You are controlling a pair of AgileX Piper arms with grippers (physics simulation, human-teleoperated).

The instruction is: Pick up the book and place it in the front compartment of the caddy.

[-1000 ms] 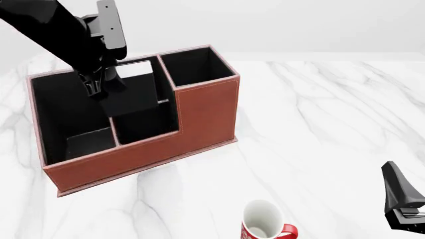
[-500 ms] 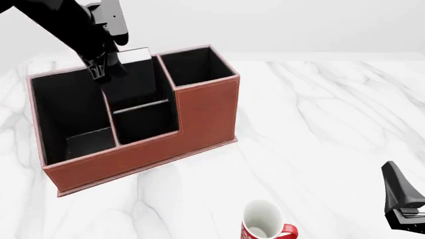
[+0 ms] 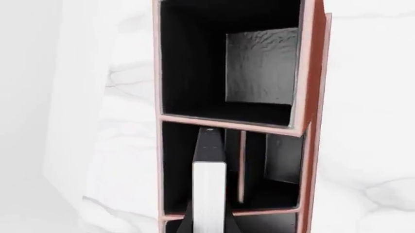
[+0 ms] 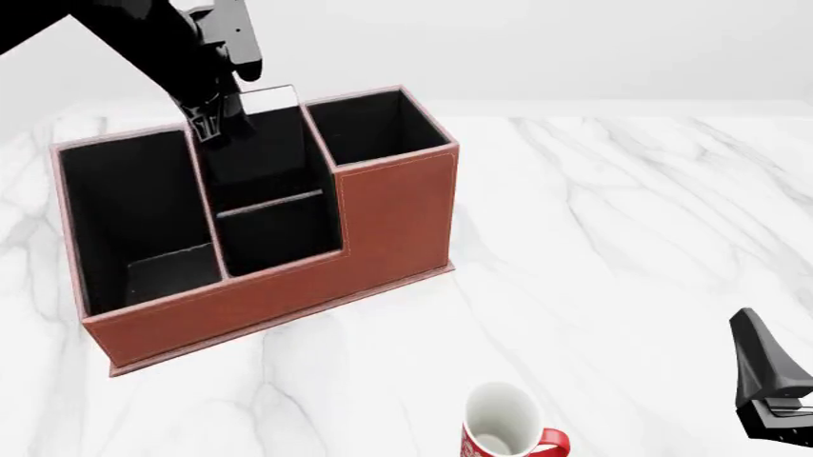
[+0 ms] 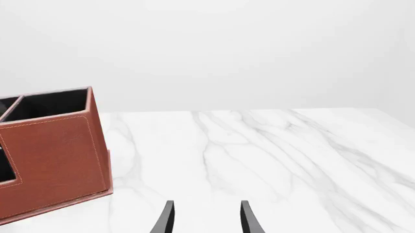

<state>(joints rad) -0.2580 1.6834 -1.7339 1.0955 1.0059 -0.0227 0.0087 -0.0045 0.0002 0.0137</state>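
The black book [image 4: 261, 138], white page edge upward, is upright over the middle section of the reddish-brown caddy [image 4: 394, 209], behind the low divider [image 4: 267, 202]. Its lower end blends into the black lining, so I cannot tell how deep it sits. My left gripper [image 4: 213, 122] is shut on it from the left. In the left wrist view the book [image 3: 209, 184] points down into the caddy [image 3: 314, 97] between its walls. My right gripper [image 5: 206, 213] is open and empty above the table, low at the right in the front view [image 4: 768, 381], far from the caddy [image 5: 58, 160].
A white-and-red mug [image 4: 502, 433] stands upright near the table's front edge, in front of the caddy and left of the right gripper. White marble table [image 4: 610, 238] stretches to the right of the caddy.
The left gripper has lifted the book and carried it toward the far side of the caddy, and the book has turned more upright. The right arm has not moved.
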